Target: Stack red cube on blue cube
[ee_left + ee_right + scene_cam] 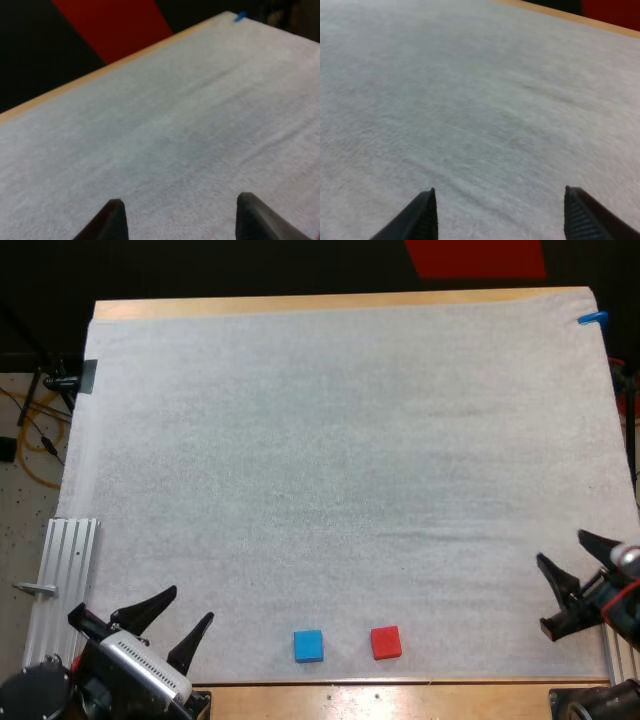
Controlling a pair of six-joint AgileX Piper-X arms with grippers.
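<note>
Not started. Red cube (386, 642) and blue cube (309, 645) both flat on the mat (350, 440), at its near edge, roughly mid-width. Red just right of blue, side by side, clear gap between, not touching.

Left gripper (190, 604) at the near-left corner, fingers spread, nothing held. Confirmed in left wrist view: fingers (114, 220) wide apart over bare mat. Right gripper (561, 546) at the right edge, slightly farther than the cubes, likewise spread and empty. Confirmed in right wrist view: fingers (422, 215) apart, bare mat between.

Handling of red, judged not measured:
- Probably light, rigid, flat-faced. No crush worry, moderate squeeze enough.
- Sides possibly a bit slick, so pinch flat on two opposite side faces, never on corners.
- Looks very slightly turned on the mat, so square the fingers to its faces first.
- Take hold on the upper half of the sides, leaving the bottom face free for landing on blue.
- Low mass, so easy to shove. Come straight down with fingers clear on both sides and close evenly, or risk skating it across the mat into blue.
- Right arm probably the better pick: reaches red without crossing blue.
- Blue presumably just as light: set down gently, centred, let go before lifting off.
</note>
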